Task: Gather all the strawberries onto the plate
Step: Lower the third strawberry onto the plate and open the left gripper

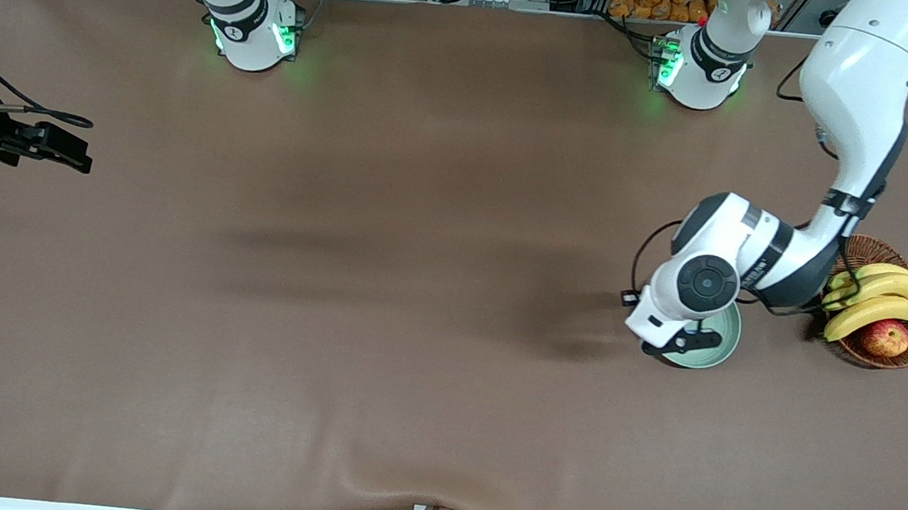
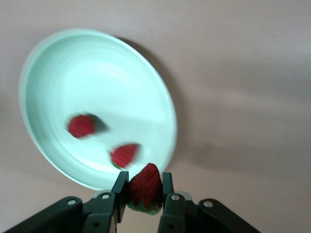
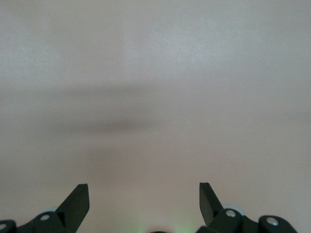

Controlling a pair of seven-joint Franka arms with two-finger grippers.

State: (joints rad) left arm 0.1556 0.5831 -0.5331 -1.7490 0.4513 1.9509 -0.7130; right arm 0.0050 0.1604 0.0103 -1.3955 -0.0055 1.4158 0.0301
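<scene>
Up over the plate (image 1: 724,345), the left gripper (image 2: 144,191) pinches one strawberry (image 2: 146,187) between its fingers (image 2: 121,187), the berry's pointed end toward the plate and its green cap down among the finger bases. In the left wrist view the held berry sits just over the plate's rim, at the edge closest to the gripper, not over the middle. Two more strawberries already lie in the plate: one (image 2: 81,125) deeper in toward the centre, the other (image 2: 125,155) closer to the gripper, just inside the rim. Both are smeared, so their caps are hard to make out.

From the front camera most of this is hidden. The left arm's wrist covers the greater part of the plate, leaving only a pale green crescent in sight, and none of the three berries can be seen there; the gripper itself is mostly masked by the wrist housing.

Beside the plate, toward the left arm's end of the table, stands a wicker basket (image 1: 879,248) with bananas (image 1: 883,300) and an apple (image 1: 885,337), its rim partly covered by the arm.

The right gripper (image 3: 144,196) waits at the right arm's end of the table, cut off by the frame edge in the front view. Its fingers stand spread wide apart over bare brown table (image 1: 383,298), holding nothing.
</scene>
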